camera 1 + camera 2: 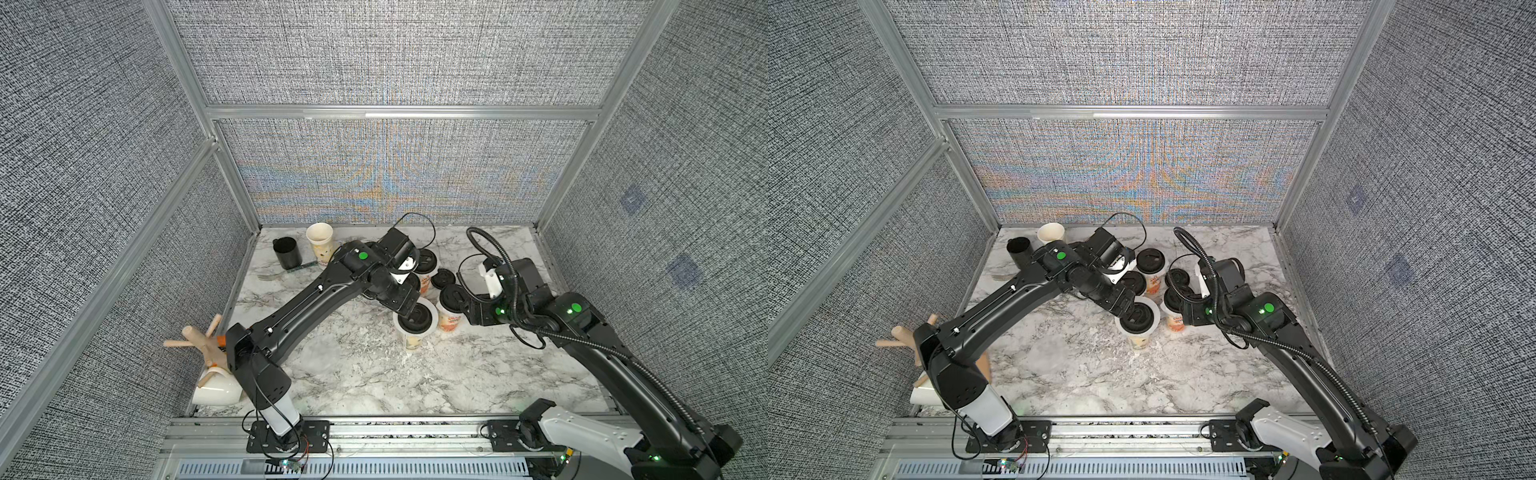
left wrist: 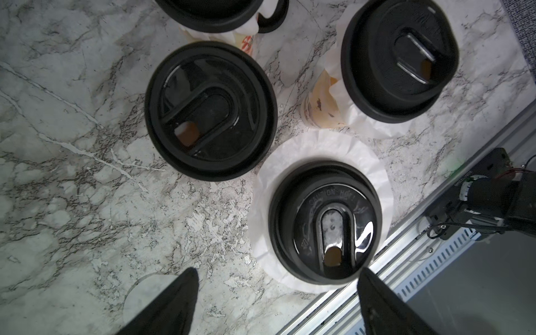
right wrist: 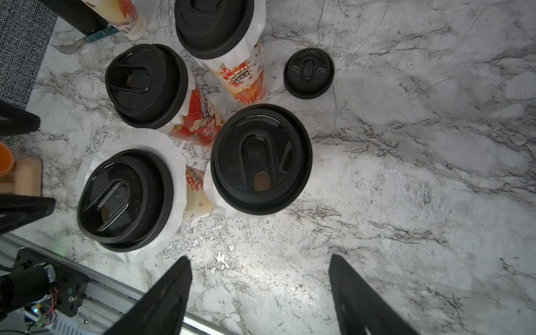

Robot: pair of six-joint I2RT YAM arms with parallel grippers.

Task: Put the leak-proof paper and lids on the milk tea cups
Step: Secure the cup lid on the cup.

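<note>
Several milk tea cups stand clustered mid-table, each with a black lid over a white leak-proof paper; the front one [image 1: 415, 328] shows its paper [image 2: 290, 150] frilling out round the lid [image 2: 324, 223]. One open, unlidded cup [image 1: 320, 243] stands at the back left. A loose paper sheet [image 2: 142, 293] lies flat on the marble by one of my left fingers [image 2: 185, 293]. My left gripper [image 2: 278, 272] hovers open just above the front cup, holding nothing. My right gripper [image 3: 259, 261] is open and empty over bare marble, beside the right-hand cup [image 3: 261, 159].
A loose black lid [image 3: 309, 72] lies on the marble behind the cluster. A black mug [image 1: 287, 252] and a fork [image 1: 266, 275] sit at the back left. A wooden mug tree [image 1: 203, 340] with a white mug [image 1: 216, 388] stands front left. A metal rail [image 1: 374, 428] edges the front.
</note>
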